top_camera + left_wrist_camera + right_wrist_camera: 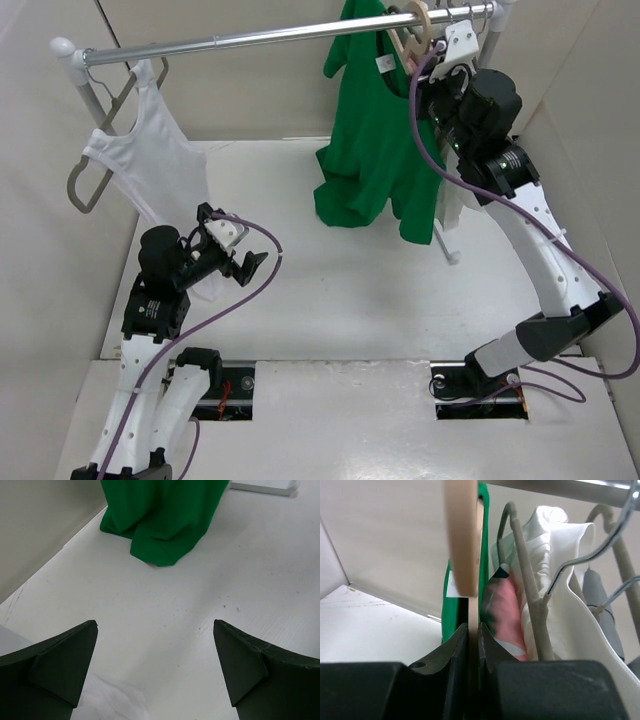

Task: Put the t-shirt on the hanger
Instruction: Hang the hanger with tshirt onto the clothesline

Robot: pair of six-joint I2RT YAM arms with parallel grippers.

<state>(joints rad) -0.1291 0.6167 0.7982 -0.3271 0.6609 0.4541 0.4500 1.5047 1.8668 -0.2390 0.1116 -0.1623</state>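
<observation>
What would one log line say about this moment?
right gripper: shut on hanger | t-shirt: hanging from hanger, hem on table | left gripper: open, empty

The top camera is looking down from high at the near side, over the whole table (pixel 350 290) and rail (pixel 250 38). The left wrist camera is facing low across the table, while the right wrist camera is sitting very close to the hanger (pixel 462 535), looking upward. All three are sharing the t-shirt (pixel 370 130).

t-shirt (pixel 370 140), 1 o'clock: plain bright green; neck label (pixel 384 63) white
hanger (pixel 462 535): pale beige
tank top (pixel 150 170), 9 o'clock: white
garment (pixel 506 615): pink, patt.
table (pixel 330 290): white
</observation>
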